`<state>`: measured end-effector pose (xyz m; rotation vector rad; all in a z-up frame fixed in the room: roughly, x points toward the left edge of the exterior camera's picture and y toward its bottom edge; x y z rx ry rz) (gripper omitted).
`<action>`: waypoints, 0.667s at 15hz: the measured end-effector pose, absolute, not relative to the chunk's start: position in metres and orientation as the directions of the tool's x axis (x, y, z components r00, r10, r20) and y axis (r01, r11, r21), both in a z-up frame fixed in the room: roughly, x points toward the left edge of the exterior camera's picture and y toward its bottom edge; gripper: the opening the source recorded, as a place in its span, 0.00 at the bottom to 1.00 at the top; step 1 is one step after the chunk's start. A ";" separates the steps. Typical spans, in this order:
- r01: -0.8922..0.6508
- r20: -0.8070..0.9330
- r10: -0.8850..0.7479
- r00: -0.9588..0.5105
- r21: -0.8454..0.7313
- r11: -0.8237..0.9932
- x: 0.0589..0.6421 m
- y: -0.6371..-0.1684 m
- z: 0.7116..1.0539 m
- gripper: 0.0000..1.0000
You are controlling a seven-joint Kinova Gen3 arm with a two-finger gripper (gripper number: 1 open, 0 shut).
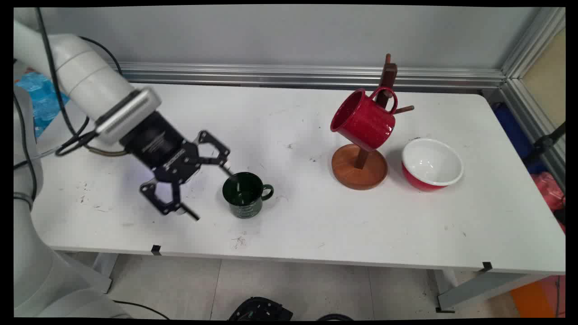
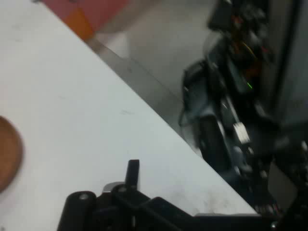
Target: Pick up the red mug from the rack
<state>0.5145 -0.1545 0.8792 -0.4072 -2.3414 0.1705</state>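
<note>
Hovering low over the table near its front left, the gripper points obliquely down and to the right, its two fingers spread wide. One fingertip sits close to the rim of the green mug, seemingly just at it, though I cannot tell whether it touches. The other fingertip lies nearer the front edge, left of the mug and clear of it. Nothing is held between them.

The green mug stands upright on the table, mouth up, handle turned to the right, roughly midway between the front edge and the table's middle.

Farther back and to the right stands a wooden mug tree: a round base with an upright post and pegs. A red mug hangs on it by its handle, tilted, with its mouth facing left and toward the camera. Just beside the base, on its right, a bowl rests upright, red outside and white inside; whether it touches the base I cannot tell.

Beyond the table runs a metal rail along the wall.

The hand view shows the table edge running diagonally, a sliver of the brown base at the left, and blurred dark equipment on the floor past the edge.
</note>
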 end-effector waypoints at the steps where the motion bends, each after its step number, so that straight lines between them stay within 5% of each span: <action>1: 0.200 0.676 0.303 -0.672 -0.229 0.953 0.513 -0.158 0.883 1.00; 10: -0.171 0.816 -0.020 -0.577 -0.096 0.981 0.502 -0.188 0.916 1.00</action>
